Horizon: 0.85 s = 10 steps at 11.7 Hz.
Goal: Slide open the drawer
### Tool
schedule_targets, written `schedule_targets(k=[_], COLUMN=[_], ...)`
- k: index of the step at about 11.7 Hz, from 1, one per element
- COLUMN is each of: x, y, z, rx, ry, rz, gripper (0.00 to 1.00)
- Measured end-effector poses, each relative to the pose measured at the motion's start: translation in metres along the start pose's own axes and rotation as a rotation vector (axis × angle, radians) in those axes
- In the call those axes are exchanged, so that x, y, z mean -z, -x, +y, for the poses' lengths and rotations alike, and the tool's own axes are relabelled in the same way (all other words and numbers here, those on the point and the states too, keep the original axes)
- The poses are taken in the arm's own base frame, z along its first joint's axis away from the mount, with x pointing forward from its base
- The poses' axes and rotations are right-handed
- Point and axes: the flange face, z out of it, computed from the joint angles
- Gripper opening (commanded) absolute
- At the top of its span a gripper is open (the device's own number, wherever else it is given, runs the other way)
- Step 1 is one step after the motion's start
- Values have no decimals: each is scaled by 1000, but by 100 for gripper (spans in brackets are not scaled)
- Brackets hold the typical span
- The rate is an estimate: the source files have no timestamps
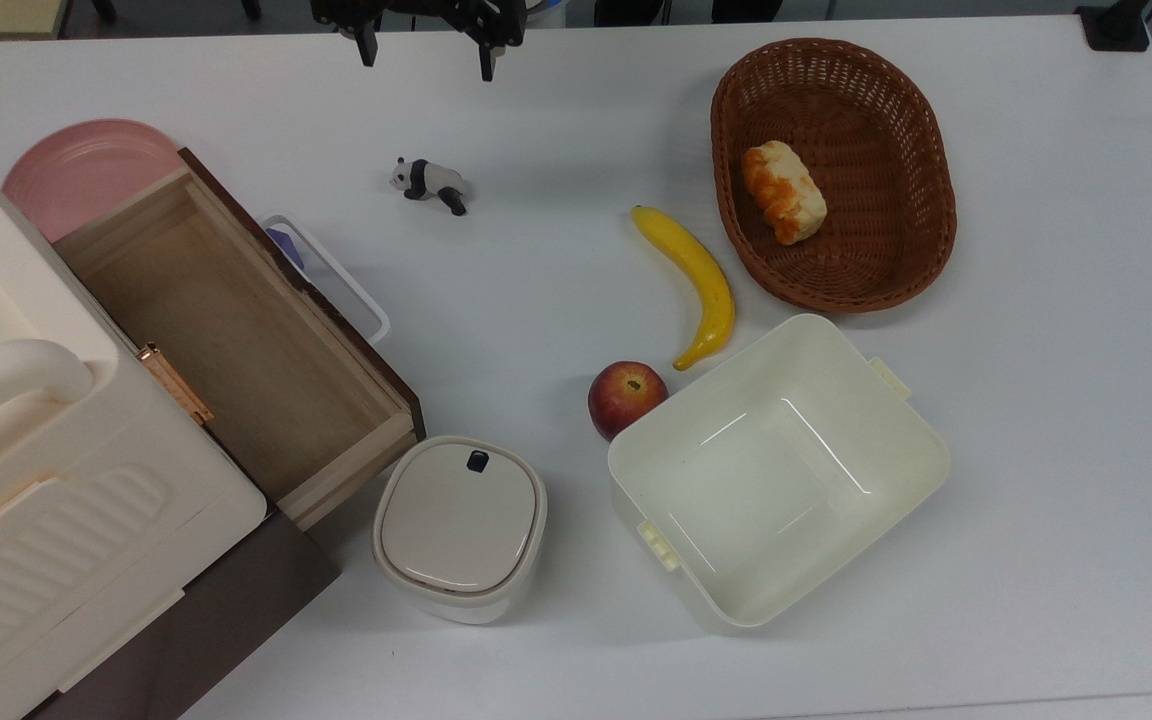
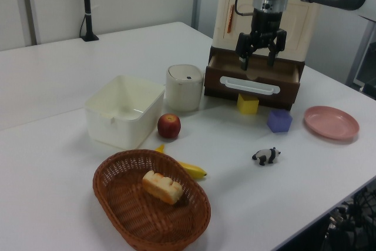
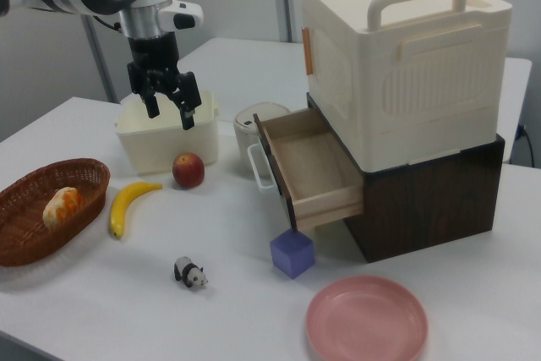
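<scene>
Top view: my claw hangs at the tabletop's far edge, fingers spread wide with nothing between them. The drawer stands pulled out from the dark cabinet at the table's left edge, light wood floor bare, white loop handle on its dark front. The cream case sits on top of the cabinet. A pink plate lies at the far-left corner, just behind the drawer. A lidded white canister stands just beside the drawer's near corner. A toy panda lies mid-table; a banana, an apple touching the white tub, and a wicker basket holding a bread roll lie toward the right. Left view: my claw shows in front of the open drawer, clear of the handle. A yellow block sits under the drawer front, a purple block just beside it, the plate near the table's right edge. Right view: my claw shows in front of the tub, raised off the tabletop, well apart from the drawer. The purple block rests below the drawer's open end, the plate at the near edge, the panda beside it, the basket at the left edge.
</scene>
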Motion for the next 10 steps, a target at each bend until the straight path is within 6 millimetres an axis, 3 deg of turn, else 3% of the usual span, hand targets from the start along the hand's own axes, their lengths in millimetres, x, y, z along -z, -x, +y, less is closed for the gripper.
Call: schedule_targets(k=[10], x=[0], y=[0], z=[4], rx=[-7], ry=[-5], rz=[-1], gripper=[100])
